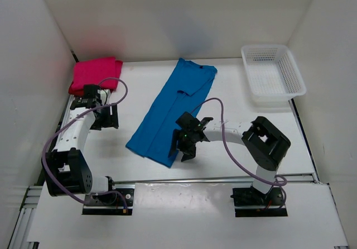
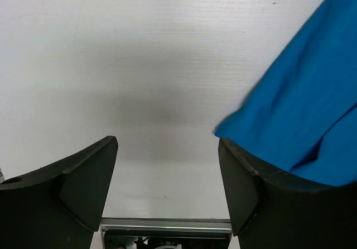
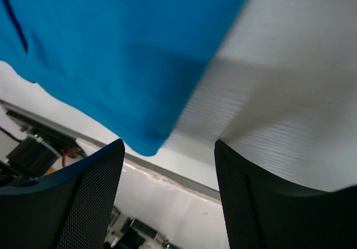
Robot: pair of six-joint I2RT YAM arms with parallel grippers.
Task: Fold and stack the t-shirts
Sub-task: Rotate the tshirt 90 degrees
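A bright blue t-shirt (image 1: 170, 106) lies folded into a long strip, running diagonally across the middle of the table. A folded magenta-pink t-shirt (image 1: 96, 72) rests at the back left on a dark red one (image 1: 74, 88), of which only an edge shows. My right gripper (image 1: 180, 148) hovers open at the blue strip's near end. In the right wrist view the blue cloth (image 3: 111, 48) fills the upper left, just beyond the empty gripper (image 3: 167, 145). My left gripper (image 1: 106, 120) is open and empty near the pink stack. Its wrist view has the gripper (image 2: 167, 143) over bare table, with the blue shirt (image 2: 301, 98) at the right.
A white plastic mesh basket (image 1: 266, 48) stands at the back right corner. White walls close in the table on the left, back and right. The metal rail at the table's near edge (image 1: 212, 179) runs between the arm bases.
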